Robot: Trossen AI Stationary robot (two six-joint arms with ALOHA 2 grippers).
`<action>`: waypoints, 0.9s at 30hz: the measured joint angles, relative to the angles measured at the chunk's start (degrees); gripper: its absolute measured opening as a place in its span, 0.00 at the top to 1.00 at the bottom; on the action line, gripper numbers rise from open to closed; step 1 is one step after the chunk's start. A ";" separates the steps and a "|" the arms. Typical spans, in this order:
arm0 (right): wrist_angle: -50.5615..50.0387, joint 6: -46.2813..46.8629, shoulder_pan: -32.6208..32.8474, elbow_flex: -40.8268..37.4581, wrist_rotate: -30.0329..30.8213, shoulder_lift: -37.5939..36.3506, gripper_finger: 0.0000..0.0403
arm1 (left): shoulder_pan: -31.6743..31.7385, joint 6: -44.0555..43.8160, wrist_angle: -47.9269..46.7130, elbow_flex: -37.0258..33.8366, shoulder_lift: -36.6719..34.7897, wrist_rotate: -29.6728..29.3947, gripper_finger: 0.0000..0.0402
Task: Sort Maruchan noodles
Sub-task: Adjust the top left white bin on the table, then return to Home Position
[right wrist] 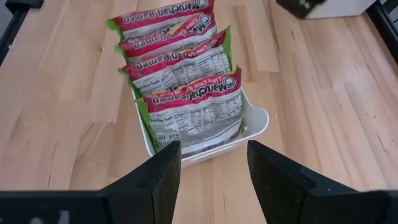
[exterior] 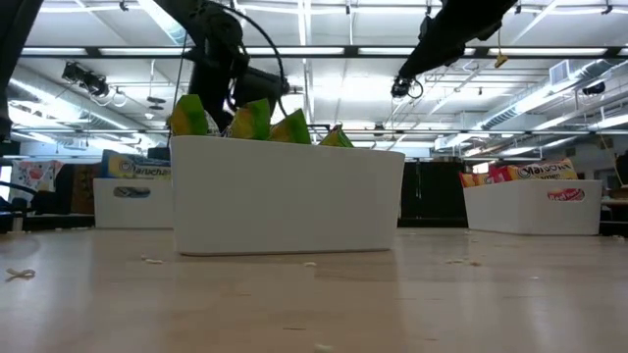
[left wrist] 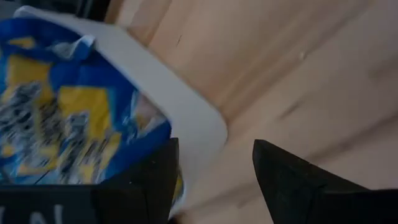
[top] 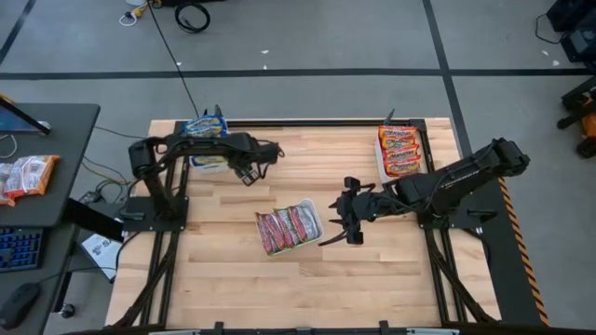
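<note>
Noodles [top: 290,228] look fully sorted; left gripper [top: 250,170] and right gripper [top: 346,223], both parted and empty, should retreat.

The desk [top: 372,279] is pale butcher-block wood set in a black frame. Around it lies a grey floor [top: 307,37] crossed by dark lines, with a coiled black cable [top: 193,16] on it. A dark side table [top: 47,163] stands to the left, carrying a keyboard [top: 19,249] and a mouse [top: 19,300]. In the low view, the ceiling [exterior: 324,69] shows white beams and long strip lights [exterior: 177,22].
</note>
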 joint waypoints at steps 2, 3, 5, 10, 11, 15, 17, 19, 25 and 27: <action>-0.06 -0.03 0.31 -0.04 0.19 0.00 0.53 | -1.34 -1.60 -3.47 -0.01 -1.40 -0.85 0.48; 0.55 -0.19 0.39 -0.38 0.21 0.00 0.53 | -1.94 -2.19 -4.80 0.00 -2.42 -1.07 0.48; 2.55 -0.74 0.69 -1.87 0.20 0.00 0.53 | -3.19 -2.87 -6.63 -0.01 -4.50 -1.04 0.48; 17.13 -1.83 1.83 -10.59 -1.62 0.00 0.53 | -8.65 -4.96 -5.12 -0.02 -12.95 -1.20 0.48; 20.03 -2.18 1.99 -12.29 -1.80 0.00 0.53 | -10.30 -5.13 -3.13 -0.29 -15.07 -1.35 0.48; 24.95 -4.09 1.62 -15.04 -0.44 -0.23 0.54 | -18.20 -2.28 15.18 -7.00 -25.12 -2.66 0.48; 26.01 -5.65 0.55 -15.01 0.83 -1.15 0.56 | -22.20 1.73 27.08 -13.15 -30.10 -2.49 0.49; 25.14 -8.61 -0.76 -14.97 0.91 -3.13 0.58 | -25.52 6.91 38.33 -19.63 -34.54 -1.19 0.50; 26.30 -18.43 -7.36 -19.40 -8.27 -10.54 0.74 | -28.75 18.86 62.22 -33.86 -46.02 6.33 0.63; 27.76 -20.20 -9.48 -21.17 -11.20 -12.96 0.82 | -28.88 23.78 66.64 -35.73 -48.96 9.07 0.69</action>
